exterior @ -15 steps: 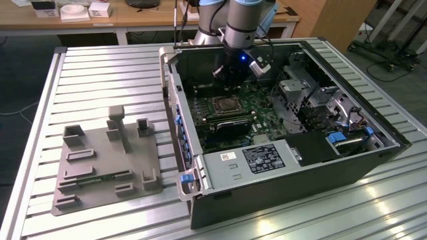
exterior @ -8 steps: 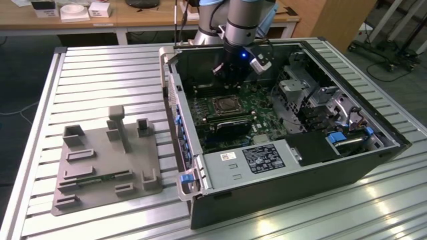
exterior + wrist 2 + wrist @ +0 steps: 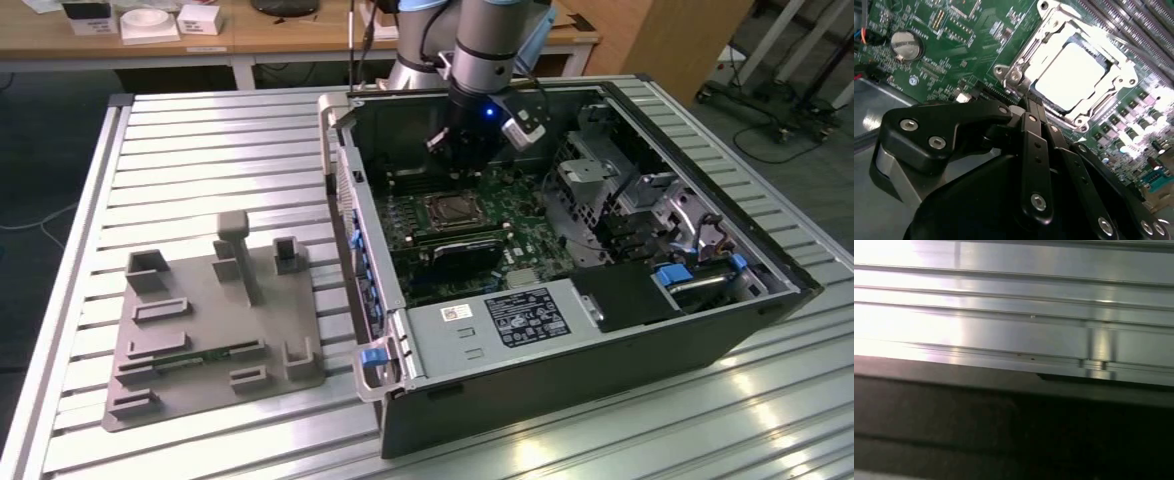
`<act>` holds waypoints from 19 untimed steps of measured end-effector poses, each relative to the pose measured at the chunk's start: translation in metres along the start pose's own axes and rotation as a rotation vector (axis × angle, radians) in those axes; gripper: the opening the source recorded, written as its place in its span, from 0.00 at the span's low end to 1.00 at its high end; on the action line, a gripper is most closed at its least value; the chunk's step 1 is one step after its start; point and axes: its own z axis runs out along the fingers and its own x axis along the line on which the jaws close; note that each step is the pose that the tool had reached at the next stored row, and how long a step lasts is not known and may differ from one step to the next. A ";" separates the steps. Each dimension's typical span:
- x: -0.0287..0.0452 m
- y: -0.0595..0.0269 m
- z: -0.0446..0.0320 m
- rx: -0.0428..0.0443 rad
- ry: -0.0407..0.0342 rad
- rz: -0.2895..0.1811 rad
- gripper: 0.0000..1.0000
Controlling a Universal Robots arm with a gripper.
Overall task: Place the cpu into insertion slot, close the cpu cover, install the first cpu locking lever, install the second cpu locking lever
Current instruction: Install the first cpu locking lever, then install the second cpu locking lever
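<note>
CPU (image 3: pixel 1070 76) sits seated in the insertion slot (image 3: pixel 1019 75) on the green motherboard (image 3: pixel 954 45), just beyond the tips of your fingers (image 3: pixel 1030 107) in the second wrist view. Its silvery top shows through the square cut-out of the cpu cover (image 3: pixel 1104 47), which lies flat over it. Your fingers are drawn narrow, tips together, with nothing between them, and they hang just short of the slot's near corner, apart from the frame. Off to one side of the fingers a round coin battery (image 3: pixel 906 44) rests on the board, well apart from the slot. In the exterior view your fingers (image 3: pixel 463 172) hover inside the open computer case (image 3: pixel 747 330), directly above the slot (image 3: pixel 453 211). The case stands on the slatted metal desk (image 3: pixel 200 150), beside a grey parts fixture (image 3: pixel 207 320).
</note>
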 end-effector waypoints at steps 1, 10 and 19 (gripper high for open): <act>0.0002 -0.0021 0.0000 0.0000 0.0000 0.000 0.10; 0.0002 -0.0112 0.0001 -0.0002 -0.0001 0.002 0.10; -0.0005 -0.0099 -0.0001 -0.0001 0.0000 0.002 0.10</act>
